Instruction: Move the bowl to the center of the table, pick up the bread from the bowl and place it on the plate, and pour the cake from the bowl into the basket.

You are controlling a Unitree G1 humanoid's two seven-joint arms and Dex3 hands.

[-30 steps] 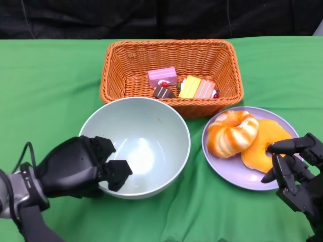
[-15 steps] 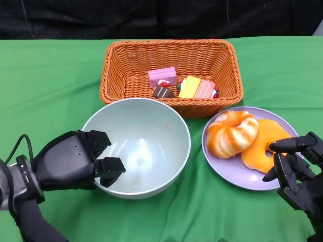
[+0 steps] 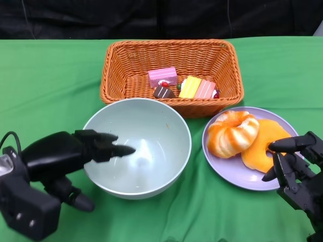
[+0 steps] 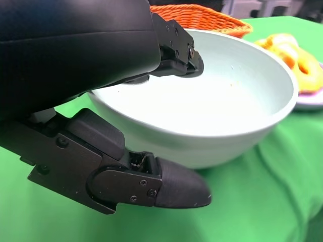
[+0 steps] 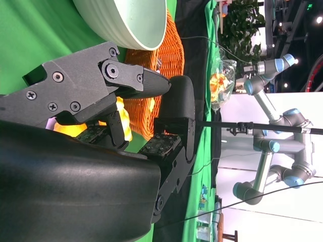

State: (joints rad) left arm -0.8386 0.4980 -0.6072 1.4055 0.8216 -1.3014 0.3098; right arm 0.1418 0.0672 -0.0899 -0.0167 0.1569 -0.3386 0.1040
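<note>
Looking from the head, the bowl (image 3: 137, 147) is seen in the middle, its near-left rim straddled by the left hand (image 3: 70, 161) with fingers apart; cake pieces (image 3: 181, 85) lie in the basket (image 3: 171, 53), bread (image 3: 232, 132) on the plate (image 3: 229, 176). The right hand (image 3: 295, 169) is held shut beside the plate. In the left wrist view, a gap is seen between fingers (image 4: 151, 181) and bowl (image 4: 237, 146).

One bowl (image 3: 151, 126), one basket (image 3: 222, 65), one plate (image 3: 227, 174), two breads (image 3: 231, 132) (stacked), four cakes (image 3: 162, 76)
</note>
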